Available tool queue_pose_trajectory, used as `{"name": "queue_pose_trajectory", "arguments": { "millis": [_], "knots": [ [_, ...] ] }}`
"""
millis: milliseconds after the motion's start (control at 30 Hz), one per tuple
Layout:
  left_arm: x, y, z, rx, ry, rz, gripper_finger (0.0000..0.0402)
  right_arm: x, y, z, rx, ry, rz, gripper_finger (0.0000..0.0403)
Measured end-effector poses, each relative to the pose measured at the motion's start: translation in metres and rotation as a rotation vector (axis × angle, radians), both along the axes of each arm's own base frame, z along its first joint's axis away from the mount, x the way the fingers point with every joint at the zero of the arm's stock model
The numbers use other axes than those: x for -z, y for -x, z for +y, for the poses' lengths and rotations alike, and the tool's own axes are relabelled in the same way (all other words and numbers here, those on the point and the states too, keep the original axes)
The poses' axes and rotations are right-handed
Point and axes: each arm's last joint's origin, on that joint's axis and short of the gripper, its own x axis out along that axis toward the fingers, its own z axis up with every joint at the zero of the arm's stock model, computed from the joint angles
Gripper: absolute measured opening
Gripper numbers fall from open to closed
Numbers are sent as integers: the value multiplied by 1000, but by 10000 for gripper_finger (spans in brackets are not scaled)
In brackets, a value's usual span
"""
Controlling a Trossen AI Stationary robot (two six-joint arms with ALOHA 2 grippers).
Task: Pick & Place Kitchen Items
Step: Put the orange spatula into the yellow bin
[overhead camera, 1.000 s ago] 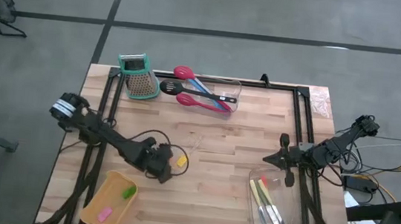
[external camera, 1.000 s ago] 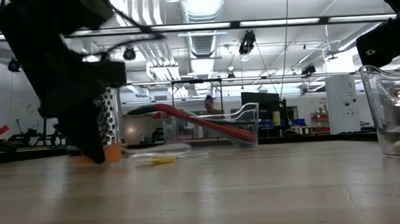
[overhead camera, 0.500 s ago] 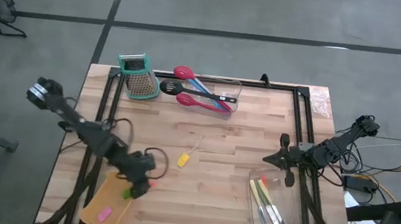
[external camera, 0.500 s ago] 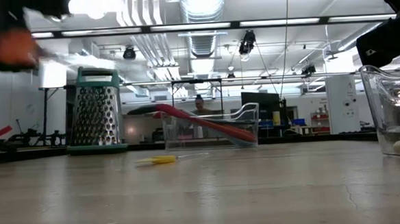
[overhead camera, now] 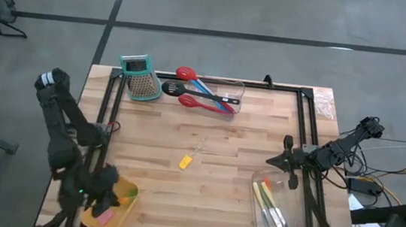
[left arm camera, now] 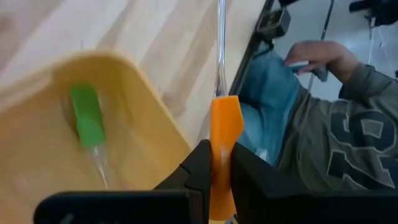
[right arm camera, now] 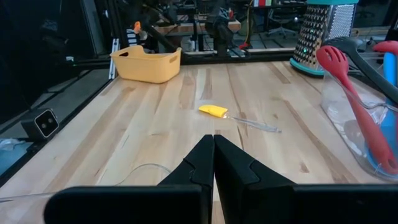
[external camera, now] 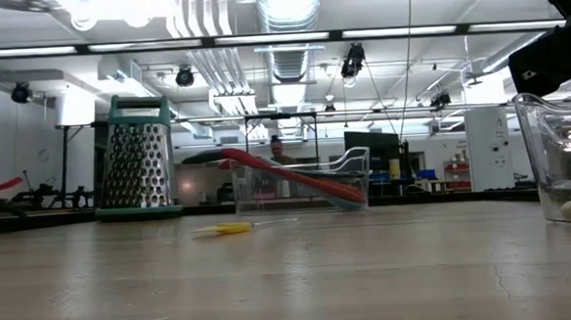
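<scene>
My left gripper (overhead camera: 99,187) hangs over the tan bin (overhead camera: 123,209) at the table's near left corner. It is shut on an orange-handled tool (left arm camera: 224,124) with a thin clear shaft (left arm camera: 221,43). A green piece (left arm camera: 86,116) and a pink piece (overhead camera: 105,216) lie in the bin. A yellow-handled tool (overhead camera: 185,161) lies flat on the table's middle. My right gripper (right arm camera: 213,148) is shut and empty above the table's right side, also shown in the high view (overhead camera: 273,163). My left gripper pinches the tool's orange handle (left arm camera: 225,134) between its two fingers (left arm camera: 198,163). The handle sticks out past the fingertips, and the clear shaft runs on beyond it. The tool is lifted clear, above the tan bin's rim (left arm camera: 155,99).
A teal-topped grater (overhead camera: 140,77) stands at the far left. A clear bin (overhead camera: 227,99) at the far edge holds red spoons, a blue spoon and a black ladle. Another clear bin (overhead camera: 282,224) at the near right holds several tools. A person sits beyond the table's edge (left arm camera: 311,130).
My left gripper has risen from the table's middle, beside the yellow-handled tool, and swung toward the near left corner. It has carried the orange-handled tool clear of the table to above the tan bin. The yellow-handled tool has stayed where it lay.
</scene>
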Motion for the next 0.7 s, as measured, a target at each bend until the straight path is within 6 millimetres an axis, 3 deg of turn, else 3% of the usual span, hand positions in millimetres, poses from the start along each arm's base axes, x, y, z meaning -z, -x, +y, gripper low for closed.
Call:
{"name": "queue_pose_trajectory", "arguments": {
  "millis": [300, 700],
  "knots": [
    [15, 27, -17, -66, 34, 109, 44, 0, 0, 0, 0, 0, 0, 8],
    [37, 34, -34, -126, 46, 296, 44, 0, 0, 0, 0, 0, -1, 8]
  ]
}}
